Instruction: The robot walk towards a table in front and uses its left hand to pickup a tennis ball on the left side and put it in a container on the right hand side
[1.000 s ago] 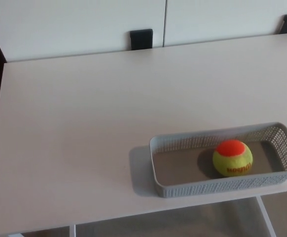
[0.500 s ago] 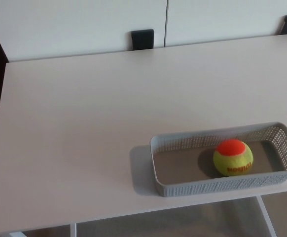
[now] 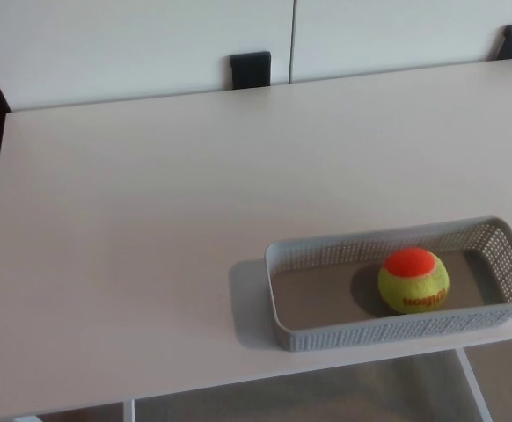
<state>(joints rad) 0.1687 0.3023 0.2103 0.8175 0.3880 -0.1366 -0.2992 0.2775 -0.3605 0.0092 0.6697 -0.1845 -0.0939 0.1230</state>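
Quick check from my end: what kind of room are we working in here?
Probably an indoor office or lab workspace: a plain pale table, white panels behind it with black fittings, and a grey basket holding a tennis ball.

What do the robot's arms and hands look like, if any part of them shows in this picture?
Nothing of them shows in the head view: no arm, hand or fingers, so their colour, shape and cables cannot be told. Only the pale table is seen, with a grey mesh basket holding a yellow-and-orange tennis ball.
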